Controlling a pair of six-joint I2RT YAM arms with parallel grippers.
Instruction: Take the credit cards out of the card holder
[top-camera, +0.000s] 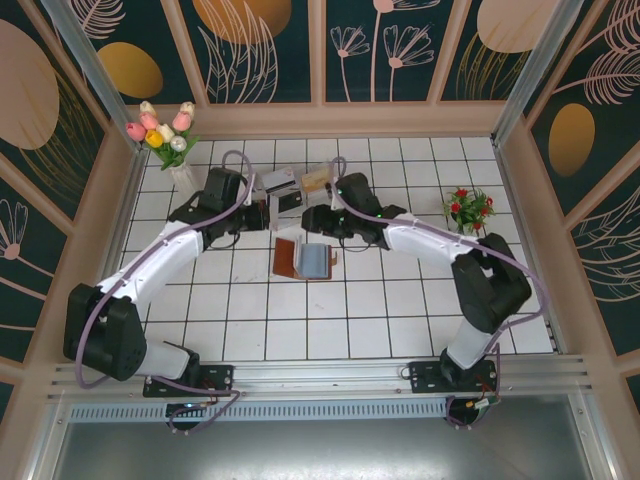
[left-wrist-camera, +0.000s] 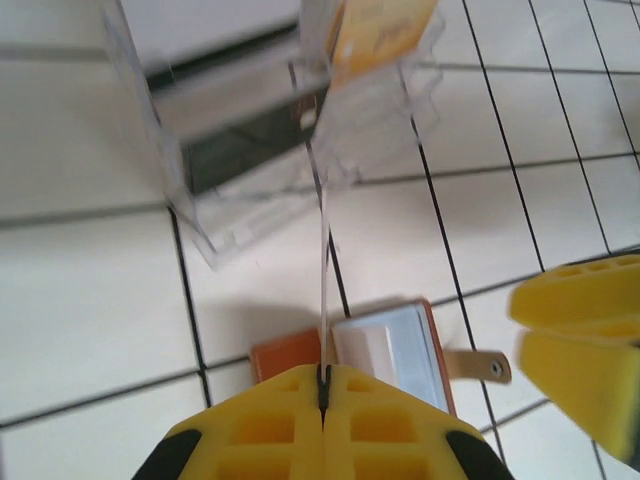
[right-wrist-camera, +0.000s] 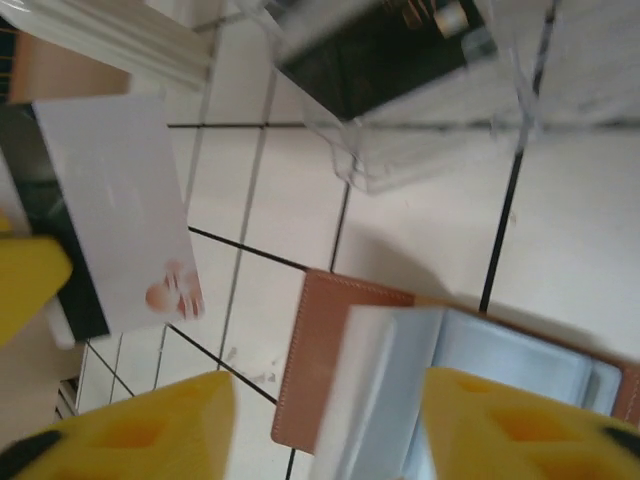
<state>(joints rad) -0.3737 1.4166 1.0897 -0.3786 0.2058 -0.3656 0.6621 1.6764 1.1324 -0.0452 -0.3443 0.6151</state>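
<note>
We are looking down on a white tiled table with dark grout lines, walled round by low wooden edging. The card holder is lying open near the middle of it, brown outer face to the left and blue-grey inside to the right. In the wrist views we are seeing its brown stitched rim flat against the tiles. Just behind the card holder, a clear plastic two-compartment tray is held above the tiles by our left gripper. Far behind it to the left, a white vase of tulips is standing by the corner. Well off to the card holder's right, a small pot of red flowers is sitting.
</note>
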